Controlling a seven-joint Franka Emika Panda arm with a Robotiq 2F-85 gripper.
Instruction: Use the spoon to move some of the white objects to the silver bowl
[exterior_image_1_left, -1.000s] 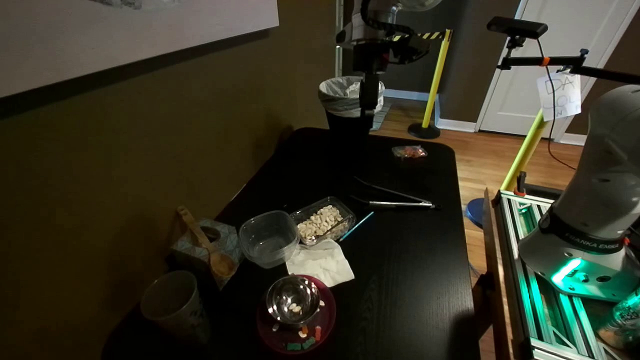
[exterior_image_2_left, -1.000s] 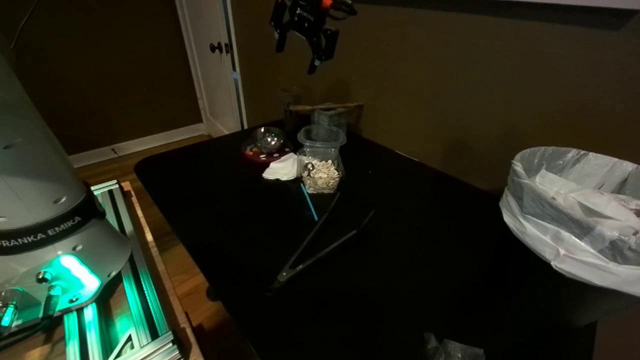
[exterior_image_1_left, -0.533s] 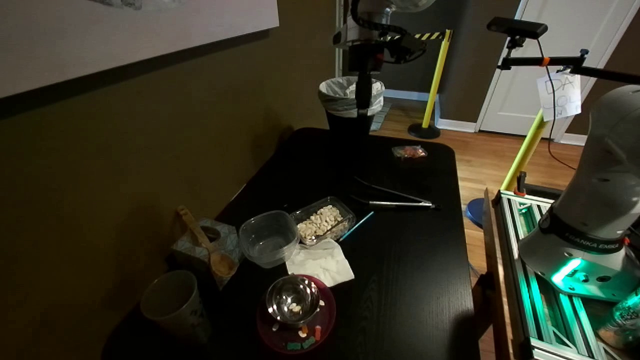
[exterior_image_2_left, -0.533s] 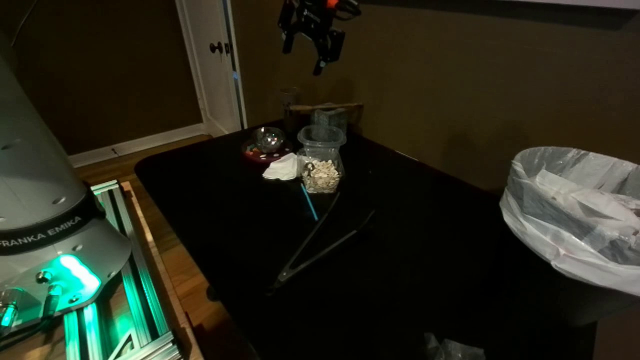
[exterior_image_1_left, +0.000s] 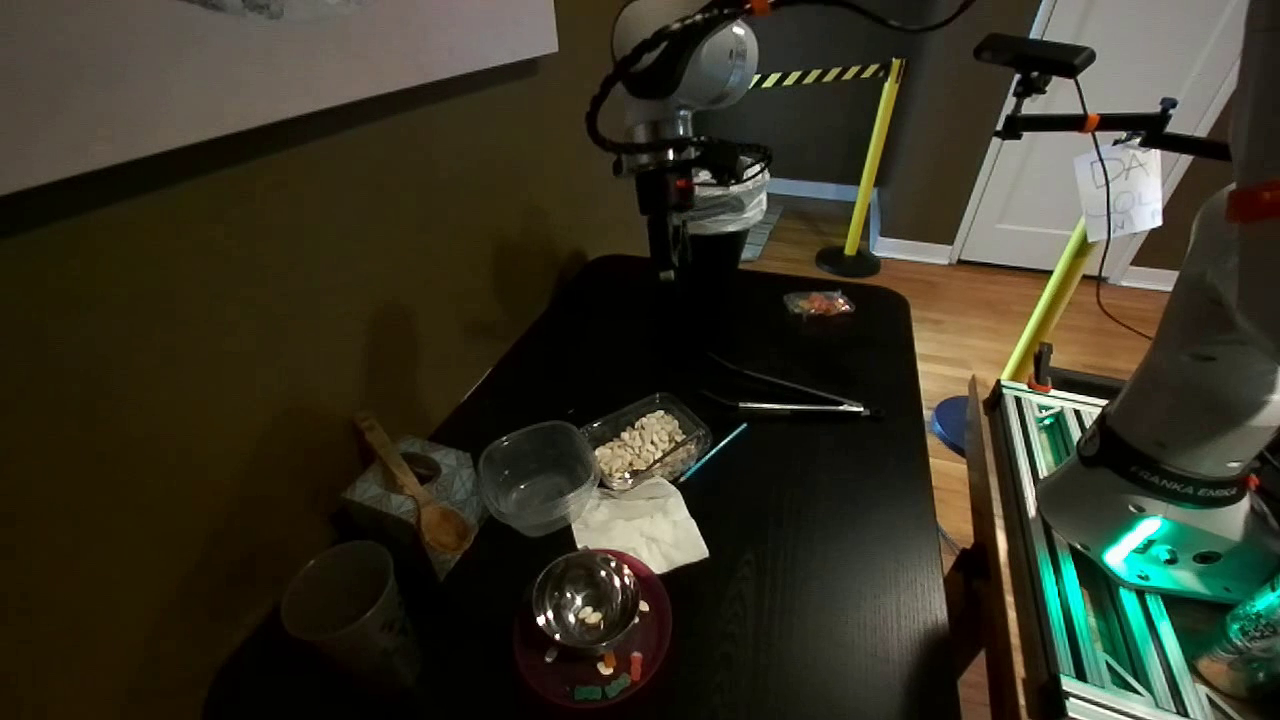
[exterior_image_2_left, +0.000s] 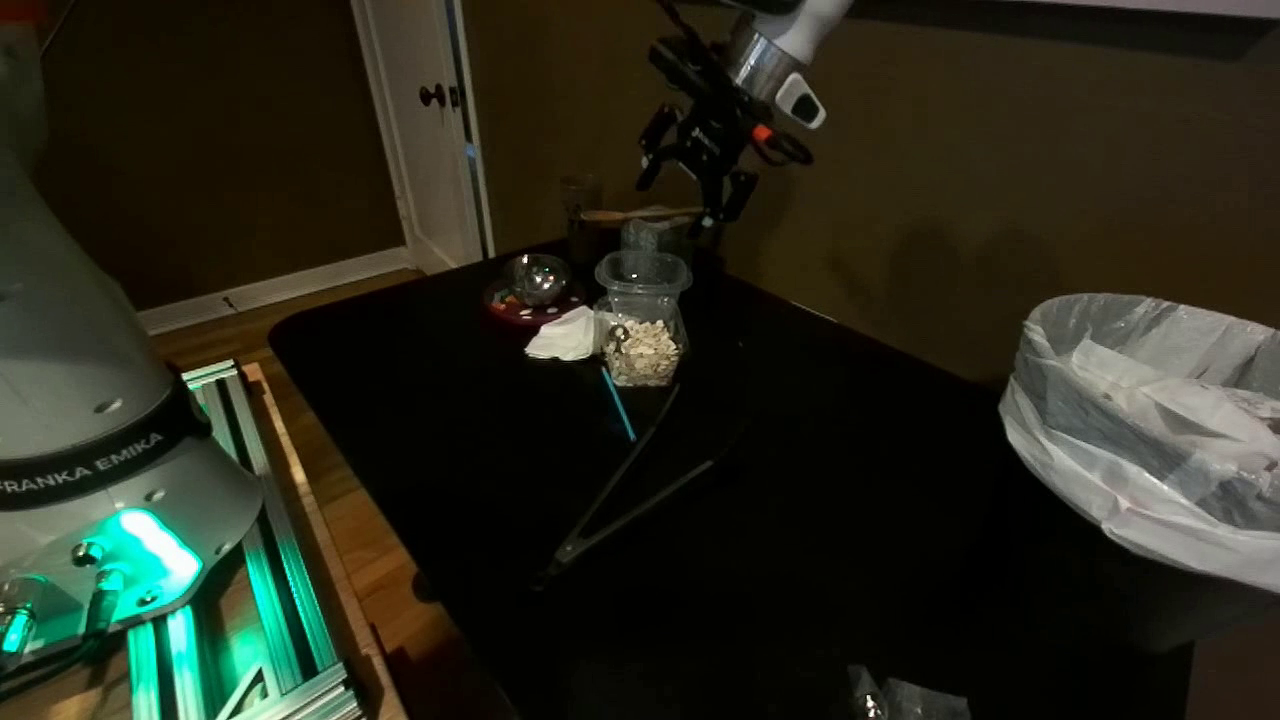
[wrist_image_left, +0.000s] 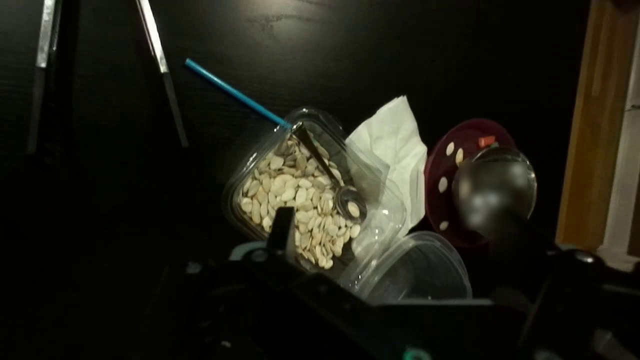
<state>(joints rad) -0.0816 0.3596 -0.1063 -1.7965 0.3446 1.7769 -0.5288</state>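
The white objects (exterior_image_1_left: 640, 443), whitish seed-like lumps, lie heaped in a clear rectangular tray; they also show in the wrist view (wrist_image_left: 287, 192). A small metal spoon (wrist_image_left: 320, 157) lies in the tray with one lump in its bowl. The silver bowl (exterior_image_1_left: 570, 625) stands on a dark red plate and holds a few lumps; it also shows in an exterior view (exterior_image_2_left: 538, 280). My gripper (exterior_image_2_left: 676, 203) is open and empty, in the air above the table. In the wrist view one finger overlaps the tray and the other is dark and blurred before the bowl.
A clear container (exterior_image_1_left: 538, 480) and a white napkin (exterior_image_1_left: 645, 525) adjoin the tray. A blue straw (exterior_image_1_left: 712, 453) and tongs (exterior_image_1_left: 800, 408) lie nearby. A wooden spoon (exterior_image_1_left: 405, 475) rests on a tissue box (exterior_image_1_left: 455, 470) beside a cup (exterior_image_1_left: 345, 610). A bin (exterior_image_2_left: 1130, 470) stands past the table.
The open gripper has moved lower, going left in one exterior picture and right in the opposite one, toward the wall side. The things on the table have not moved.
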